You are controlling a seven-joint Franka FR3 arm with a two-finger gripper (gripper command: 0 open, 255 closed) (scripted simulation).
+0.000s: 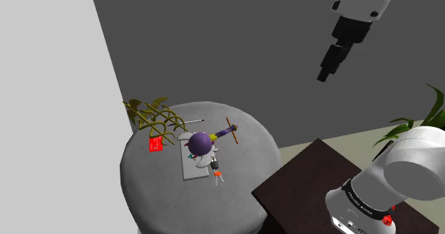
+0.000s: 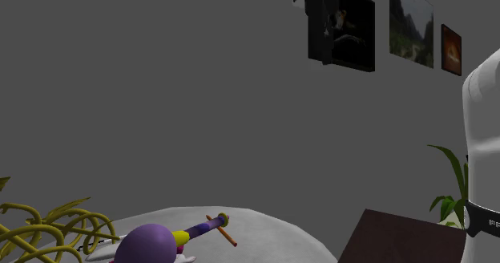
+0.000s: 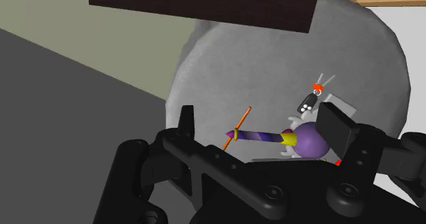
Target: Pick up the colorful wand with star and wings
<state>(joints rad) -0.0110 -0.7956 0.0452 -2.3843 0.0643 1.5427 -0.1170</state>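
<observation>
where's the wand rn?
Shoulder view: the wand lies near the middle of the round grey table, just right of the yellow branching ornament. The gripper hangs high above, to its right.

Dark grey wall (image 1: 235, 40) runs across the back. A lighter grey wall (image 1: 50, 83) stands on the shoulder view's left and meets it at a corner. The floor (image 1: 335, 141) is pale greenish-beige, with a patch showing at the dark wall's foot. Round grey table (image 1: 157, 197) with a soft rounded edge, close to the light wall. Dark brown box (image 1: 296, 182) sits just beside the table, toward the shoulder view's lower right. Green plant (image 1: 421, 122) is behind the box, by the dark wall. In the second exterior view, three pictures (image 2: 411, 22) hang in a row high on the dark wall. Lighting is flat and even.
</observation>
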